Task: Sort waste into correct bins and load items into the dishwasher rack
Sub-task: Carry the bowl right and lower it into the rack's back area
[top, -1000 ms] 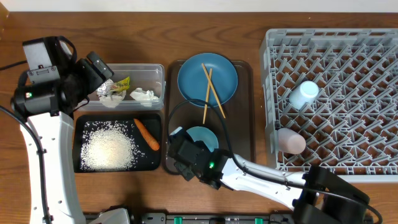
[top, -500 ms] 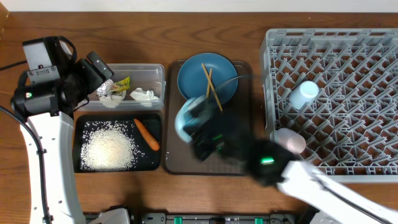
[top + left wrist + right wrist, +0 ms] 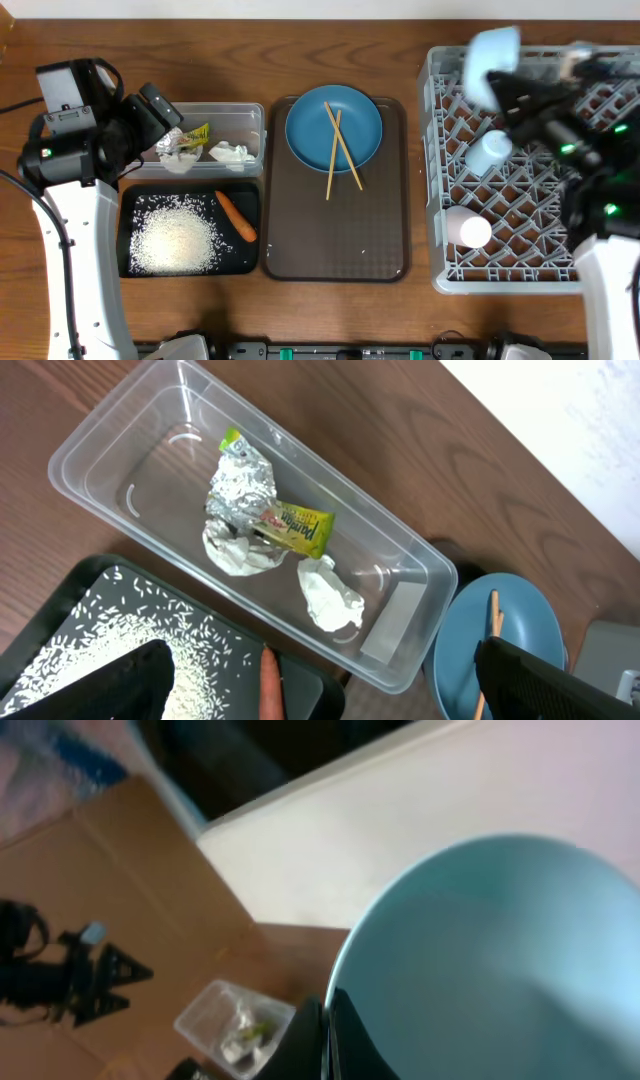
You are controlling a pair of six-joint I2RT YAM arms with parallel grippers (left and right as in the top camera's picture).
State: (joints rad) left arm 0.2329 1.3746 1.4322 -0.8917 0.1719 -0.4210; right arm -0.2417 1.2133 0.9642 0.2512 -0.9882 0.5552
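My right gripper is shut on the rim of the pale bowl, holding it high over the far-left part of the dishwasher rack. In the right wrist view the fingers pinch the bowl edge. A light-blue cup and a pink cup lie in the rack. The blue plate carries the chopsticks. My left gripper hangs open above the clear tub, which holds tissue and wrapper.
The plate rests on a dark-brown serving tray. Rice and a carrot lie in the black tray, just in front of the clear tub. The left arm stands along the table's left side.
My right arm has lifted the bowl off the brown tray and swung it up and right to above the rack. The left arm has not moved.
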